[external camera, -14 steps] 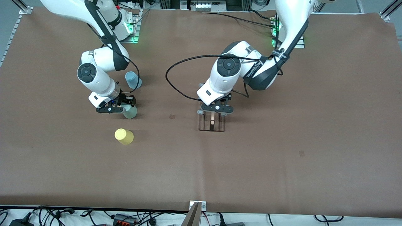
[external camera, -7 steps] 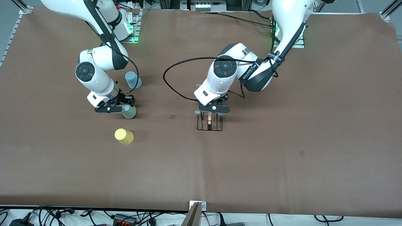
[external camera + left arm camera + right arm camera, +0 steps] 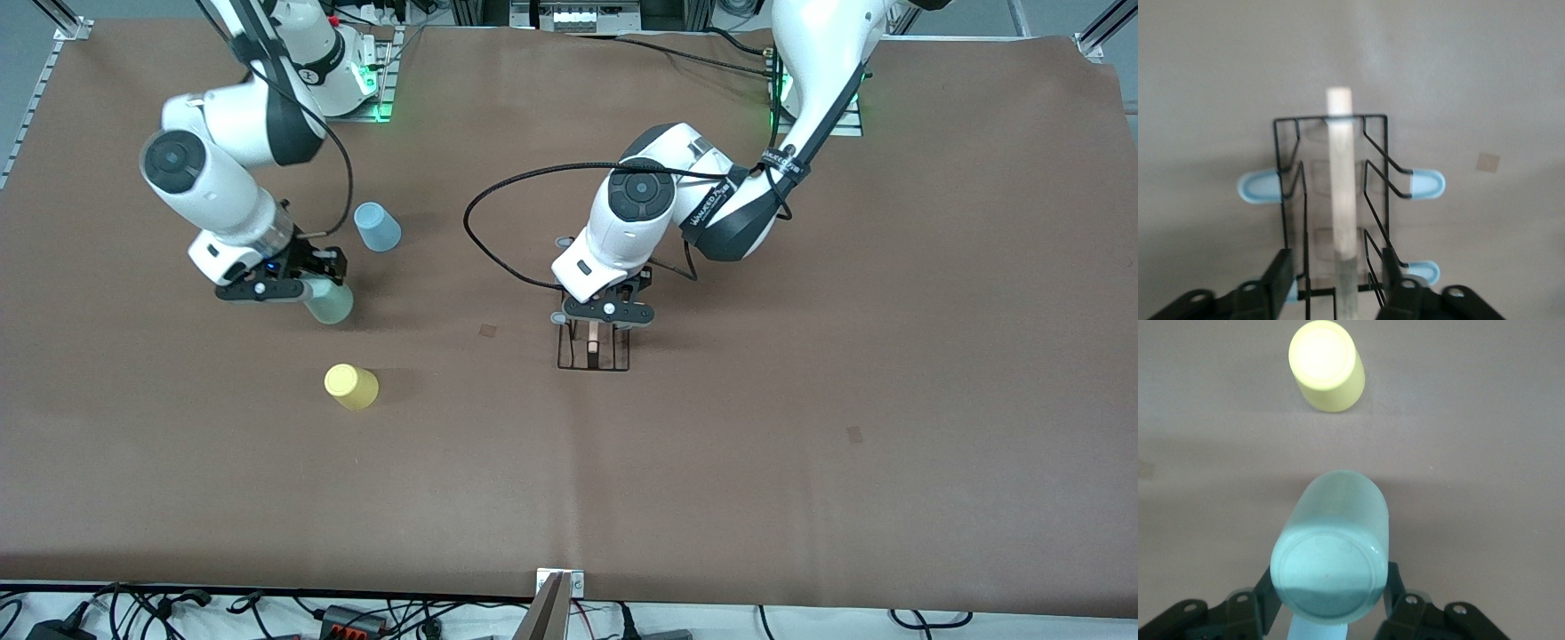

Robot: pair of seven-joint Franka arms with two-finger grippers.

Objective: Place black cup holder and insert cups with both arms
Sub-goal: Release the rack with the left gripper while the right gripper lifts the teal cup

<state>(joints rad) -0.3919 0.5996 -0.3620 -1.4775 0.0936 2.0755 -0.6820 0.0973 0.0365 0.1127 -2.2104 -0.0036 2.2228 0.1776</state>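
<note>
From the front camera the right gripper (image 3: pixel 293 286) is up over the brown table cover (image 3: pixel 800 400) with the pale grey-green cup (image 3: pixel 327 302) clamped between its fingers, tilted and clear of the surface, while the right wrist view fills in what that angle hides: the cup's flat circular base (image 3: pixel 1328 577) faces the lens, both black fingers (image 3: pixel 1268 587) press its sides, and the yellow cup (image 3: pixel 1327 365) stands upside down on the cover just past the held one. Only the front view catches the whole light blue cup (image 3: pixel 378 227), upside down on the cover beside the right gripper, toward the arm bases. Over to the left gripper (image 3: pixel 603 313): from the front it sits right on top of the black cup holder (image 3: pixel 594 351), hiding most of the rack. The left wrist view opens that up, with the wire frame (image 3: pixel 1331 200) upright on the cover, the wooden rod handle (image 3: pixel 1341 187) running between the fingers (image 3: pixel 1275 280), which stand spread apart either side of it with a gap to the rod, and blue-tipped pegs (image 3: pixel 1426 183) poking out both ways. Around the table, aluminium framing (image 3: pixel 53 18) marks the corners, green lights glow at the arm bases, and cables and plugs (image 3: pixel 356 615) lie along the edge nearest the front camera.
</note>
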